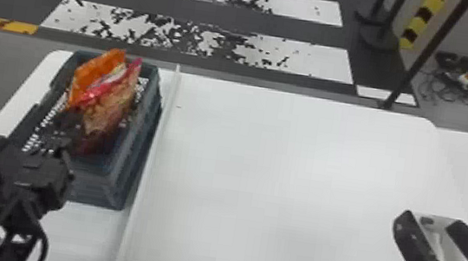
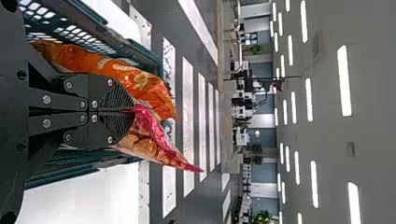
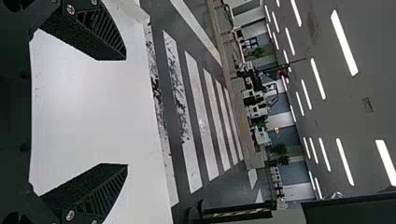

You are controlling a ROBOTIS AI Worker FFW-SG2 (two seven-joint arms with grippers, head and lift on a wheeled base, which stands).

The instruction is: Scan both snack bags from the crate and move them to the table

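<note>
My left gripper (image 1: pixel 70 120) is over the near part of the dark crate (image 1: pixel 143 128), at the snack bags. In the left wrist view the left gripper (image 2: pixel 133 111) has its fingers together, pinching the edge of the red-and-tan snack bag (image 2: pixel 152 142). That same red-and-tan bag (image 1: pixel 107 110) stands in the crate in the head view. Beside it leans the orange snack bag (image 1: pixel 97 71), also seen as an orange bag (image 2: pixel 135 81) alongside the fingers. My right gripper (image 1: pixel 430 219) is parked above the table's right side; in the right wrist view the right gripper (image 3: pixel 126 112) has its fingers wide apart, nothing between them.
The crate stands at the left of the white table (image 1: pixel 284 170), left of a raised white strip (image 1: pixel 157 143) running front to back. A dark post (image 1: pixel 428 50) stands on the floor beyond the table's far right edge.
</note>
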